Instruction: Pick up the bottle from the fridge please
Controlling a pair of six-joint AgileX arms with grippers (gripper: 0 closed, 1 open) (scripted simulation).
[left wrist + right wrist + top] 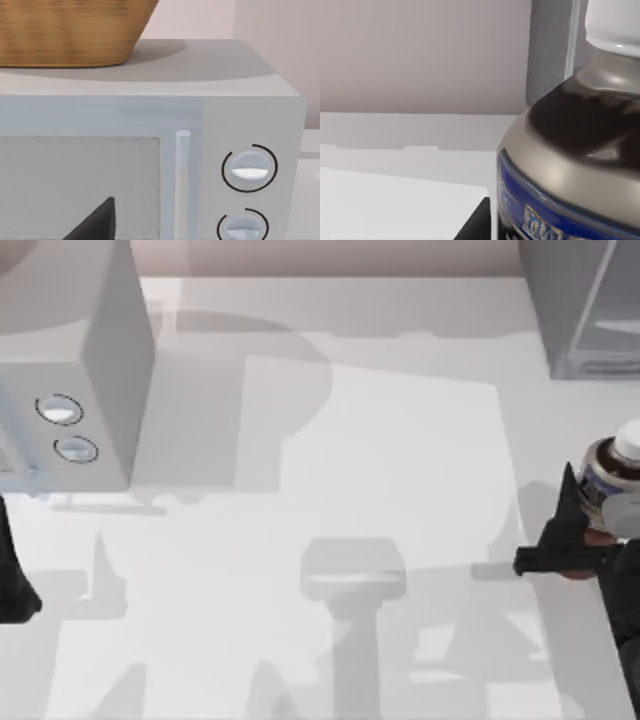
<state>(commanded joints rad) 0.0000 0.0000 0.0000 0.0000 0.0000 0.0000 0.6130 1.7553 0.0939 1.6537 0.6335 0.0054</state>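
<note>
One bottle (612,472) is seen at the right edge of the table (400,490) in the top view, held at the right gripper (580,525), whose dark fingers are clenched around the label band; in the right wrist view the bottle (580,150) sits right up against the camera, white cap up, roughly upright. It is judged to be already out of the fridge (585,305), which stands further back at the far right corner, apart from the bottle. Whether the bottle is lifted clear of the table or resting on it cannot be told. Step in hand: hold/lift phase, the pick looks essentially done. Next move, if any, calls for a steady raise with the grip kept firm and the bottle kept upright, clear of the fridge wall. The left gripper (15,590) is parked at the left edge, finger state not visible. Beyond it, a dial box (75,370) with a wicker basket (70,30) on top is noted.
</note>
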